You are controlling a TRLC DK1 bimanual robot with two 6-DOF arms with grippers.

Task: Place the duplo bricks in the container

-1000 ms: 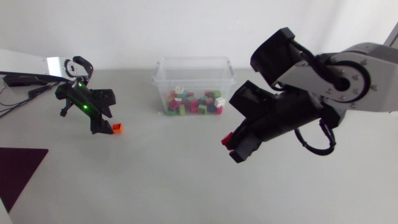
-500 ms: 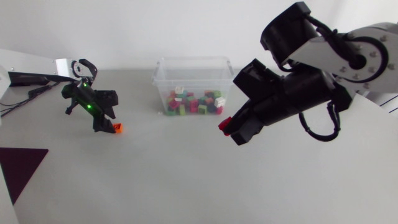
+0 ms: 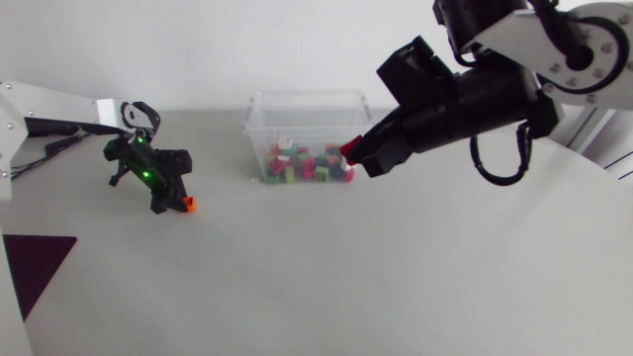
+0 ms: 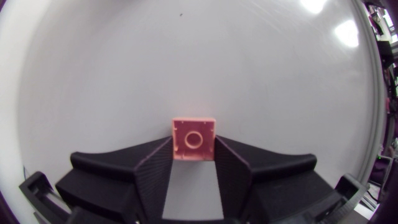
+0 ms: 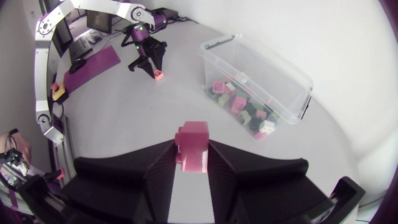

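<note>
The right gripper (image 3: 358,157) pinches a red brick (image 5: 193,149) near the container (image 3: 254,127) to drop it in, while the left gripper (image 3: 176,204) clamps an orange brick (image 4: 194,139) for lifting.

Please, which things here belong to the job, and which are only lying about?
Job:
- container, with bricks inside
- red brick, held in the right gripper
- orange brick, on the table, between the fingers of the left gripper

Lying about:
- dark purple mat, near the left arm's side
</note>
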